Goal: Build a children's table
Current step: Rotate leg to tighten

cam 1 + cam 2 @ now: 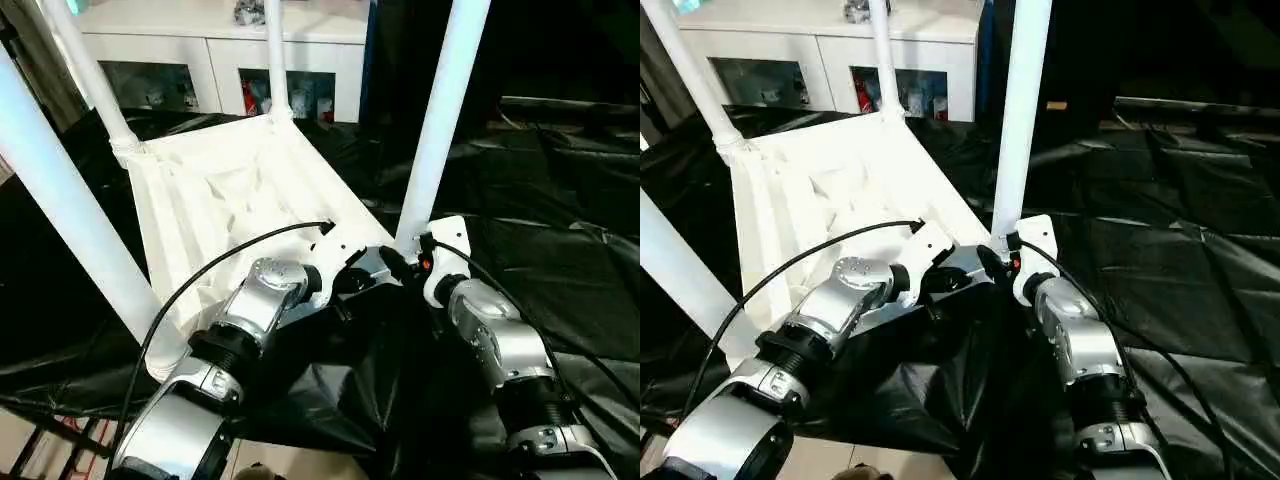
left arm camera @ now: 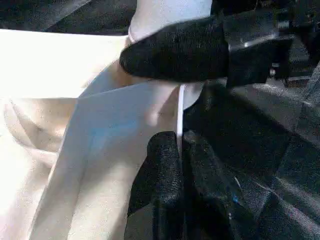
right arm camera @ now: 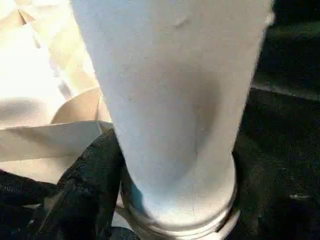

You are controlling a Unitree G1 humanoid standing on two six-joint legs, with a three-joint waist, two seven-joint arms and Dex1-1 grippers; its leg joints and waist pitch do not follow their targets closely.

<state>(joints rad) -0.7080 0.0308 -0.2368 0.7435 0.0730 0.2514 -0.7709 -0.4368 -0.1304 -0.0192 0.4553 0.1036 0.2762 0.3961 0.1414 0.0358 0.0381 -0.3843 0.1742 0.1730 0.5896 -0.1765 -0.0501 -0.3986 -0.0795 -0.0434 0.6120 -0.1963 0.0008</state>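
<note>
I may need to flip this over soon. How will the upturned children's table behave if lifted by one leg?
Probably light for its size: the tabletop looks like thin ribbed plastic. The leg at the grippers looks stiff, but it might pull out of its socket. With four legs upright, it may tip easily.

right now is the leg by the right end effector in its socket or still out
In. The leg stands upright with its base seated in the corner socket of the upturned tabletop; how fully it is seated, cannot tell.
</note>
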